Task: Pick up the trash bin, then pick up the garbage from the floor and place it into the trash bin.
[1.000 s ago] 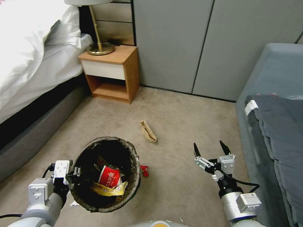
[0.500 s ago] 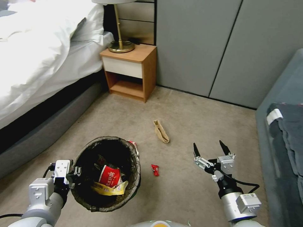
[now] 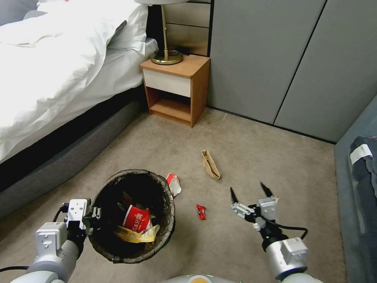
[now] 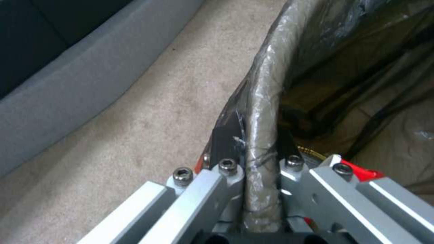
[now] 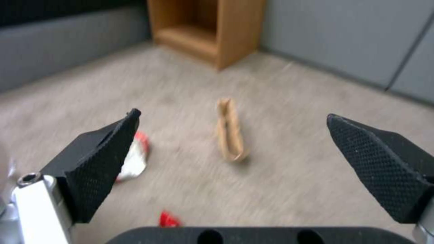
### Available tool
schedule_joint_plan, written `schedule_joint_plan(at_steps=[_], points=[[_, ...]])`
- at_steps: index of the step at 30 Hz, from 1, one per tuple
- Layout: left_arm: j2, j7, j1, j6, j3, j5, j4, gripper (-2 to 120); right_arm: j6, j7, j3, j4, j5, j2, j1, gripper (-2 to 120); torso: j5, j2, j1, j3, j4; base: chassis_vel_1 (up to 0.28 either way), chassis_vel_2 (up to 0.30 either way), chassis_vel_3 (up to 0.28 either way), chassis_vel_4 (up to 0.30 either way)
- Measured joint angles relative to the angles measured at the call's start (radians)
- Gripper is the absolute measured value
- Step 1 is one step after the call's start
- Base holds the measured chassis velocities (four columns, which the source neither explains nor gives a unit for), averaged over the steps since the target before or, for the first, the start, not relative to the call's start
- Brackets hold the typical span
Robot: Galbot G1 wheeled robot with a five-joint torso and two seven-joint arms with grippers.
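Observation:
The trash bin [image 3: 118,255] hangs low at the left, its dark liner wrapped over the rim [image 4: 262,101]. My left gripper [image 3: 93,218] is shut on that rim [image 3: 91,212], one finger inside and one outside. Red-and-white and yellow wrappers [image 3: 135,226] lie inside the bin. On the carpet lie garbage pieces: a brown paper bag [image 3: 210,164] [image 5: 230,130], a red-and-white packet [image 3: 173,184] [image 5: 133,161] beside the bin, and a small red scrap [image 3: 201,211] [image 5: 169,218]. My right gripper [image 3: 249,192] [image 5: 233,166] hovers open above the floor, short of the paper bag.
A bed with white bedding [image 3: 59,67] and grey base runs along the left. A wooden nightstand [image 3: 176,88] with a brass lamp [image 3: 167,57] stands by the grey wall panels [image 3: 275,59]. A grey sofa [image 3: 359,184] borders the right. Open carpet lies between them.
The whole view has swung left, so bed and nightstand sit further right in the picture. The red-and-white packet has come into sight by the bin. My right gripper shifted slightly left and lower.

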Motion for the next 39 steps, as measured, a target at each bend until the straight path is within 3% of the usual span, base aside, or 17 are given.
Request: schedule_joint_plan(at_steps=[3,7,8,10,12,13,26,39], points=[[0.001,-0.001,0.000,0.000,0.000,0.000,0.000,1,-0.009,-0.001,-0.005,-0.005,0.002,-0.002,0.008,100,0.0001,0.000,0.000,0.000,0.0000,0.000,0.000,0.000,0.000],[0.007,-0.008,0.004,0.001,-0.001,-0.003,0.000,1,-0.088,-0.015,-0.070,-0.066,0.016,-0.009,0.087,100,0.0005,0.000,0.000,0.000,0.0004,0.000,0.000,0.000,0.000],[0.008,-0.013,0.007,0.003,-0.001,-0.003,0.000,1,-0.129,-0.025,-0.105,-0.098,0.031,-0.012,0.119,100,-0.0010,0.000,0.000,0.000,-0.0003,0.000,0.000,0.000,0.000],[0.008,-0.016,0.011,0.004,0.000,-0.003,0.000,1,-0.156,-0.035,-0.141,-0.132,0.045,-0.018,0.149,100,0.0013,0.000,0.000,0.000,0.0001,0.000,0.000,0.000,0.000],[0.008,-0.017,0.013,0.005,0.000,-0.004,0.000,1,-0.161,-0.039,-0.151,-0.145,0.046,-0.020,0.158,100,0.0013,0.000,0.000,0.000,0.0003,0.000,0.000,0.000,0.000],[0.007,-0.020,0.016,0.005,0.000,-0.004,0.000,1,-0.166,-0.048,-0.165,-0.170,0.046,-0.022,0.172,100,-0.0004,0.000,0.000,0.000,0.0004,0.000,0.000,0.000,0.000],[0.009,-0.030,0.042,0.013,-0.014,-0.025,0.000,1,-0.164,-0.094,-0.265,-0.446,0.051,0.030,0.338,100,0.0000,0.000,0.000,0.000,0.0001,0.000,0.000,0.000,0.000],[0.016,-0.036,0.043,0.017,-0.022,-0.035,0.000,1,-0.138,-0.094,-0.288,-0.670,0.044,0.089,0.444,100,0.0002,0.000,0.000,0.000,0.0001,0.000,0.000,0.000,0.000]])
